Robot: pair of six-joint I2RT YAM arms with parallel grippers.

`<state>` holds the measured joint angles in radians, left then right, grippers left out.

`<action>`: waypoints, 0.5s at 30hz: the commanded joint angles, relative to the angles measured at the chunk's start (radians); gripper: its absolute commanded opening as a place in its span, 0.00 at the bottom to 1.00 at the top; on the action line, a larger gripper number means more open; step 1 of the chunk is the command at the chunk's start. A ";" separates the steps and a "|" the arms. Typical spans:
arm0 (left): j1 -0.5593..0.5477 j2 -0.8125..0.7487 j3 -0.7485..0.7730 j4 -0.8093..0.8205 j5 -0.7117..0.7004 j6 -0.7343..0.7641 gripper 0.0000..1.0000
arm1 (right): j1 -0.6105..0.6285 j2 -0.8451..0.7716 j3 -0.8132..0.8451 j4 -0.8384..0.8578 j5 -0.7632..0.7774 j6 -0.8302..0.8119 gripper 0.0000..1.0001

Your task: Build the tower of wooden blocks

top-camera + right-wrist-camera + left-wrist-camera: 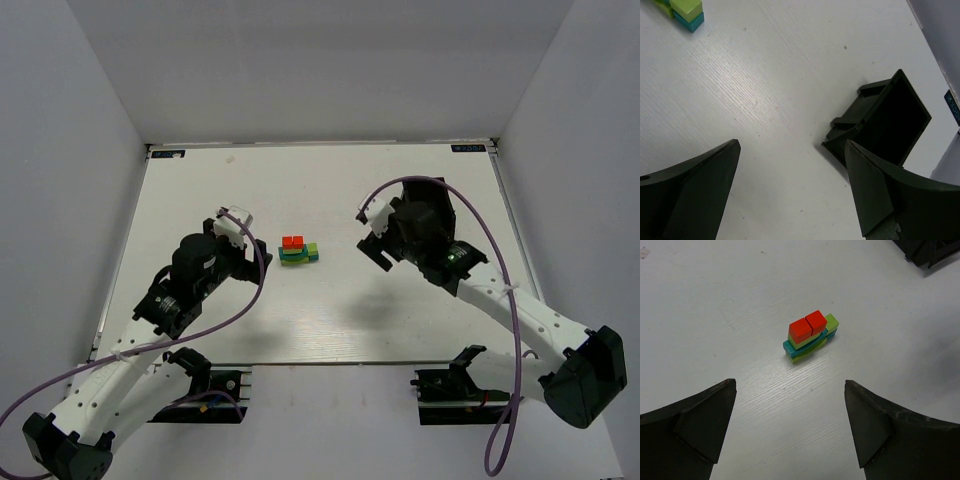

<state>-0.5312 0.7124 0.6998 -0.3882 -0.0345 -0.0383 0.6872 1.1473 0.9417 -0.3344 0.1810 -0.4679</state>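
Observation:
The wood block tower (299, 251) stands in the middle of the white table (330, 180). In the left wrist view the wood block tower (810, 337) shows two red cubes on stacked lime-green and teal bars, with a lime cube on a teal cube at its right end. My left gripper (790, 383) is open and empty, a short way in front of the tower; from above the left gripper (248, 243) sits to the tower's left. My right gripper (368, 238) is open and empty, to the tower's right. In the right wrist view the right gripper (792, 143) hangs over bare table, and only the tower's lime-and-teal end (687, 12) shows.
A black rectangular bin (885, 122) stands upright just beyond my right fingers. White walls enclose the table on the left, back and right. A dark shape (927, 250) sits at the top right of the left wrist view.

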 commanded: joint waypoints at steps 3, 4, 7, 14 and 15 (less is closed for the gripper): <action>0.005 0.005 -0.003 0.012 0.013 0.021 0.99 | -0.005 -0.063 -0.090 0.145 0.035 0.057 0.90; 0.005 0.005 -0.003 0.012 0.013 0.021 0.99 | -0.002 -0.066 -0.102 0.152 0.041 0.058 0.90; 0.005 0.015 -0.003 0.012 0.013 0.021 0.99 | -0.002 -0.060 -0.104 0.163 0.064 0.066 0.90; 0.005 0.005 -0.003 0.012 0.004 0.031 0.99 | -0.003 -0.086 -0.115 0.163 0.067 0.055 0.90; 0.005 0.005 -0.003 0.012 0.004 0.031 0.99 | -0.005 -0.086 -0.118 0.161 0.052 0.055 0.90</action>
<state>-0.5312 0.7311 0.6994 -0.3878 -0.0349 -0.0212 0.6868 1.0969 0.8345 -0.2276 0.2283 -0.4248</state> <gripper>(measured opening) 0.987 0.905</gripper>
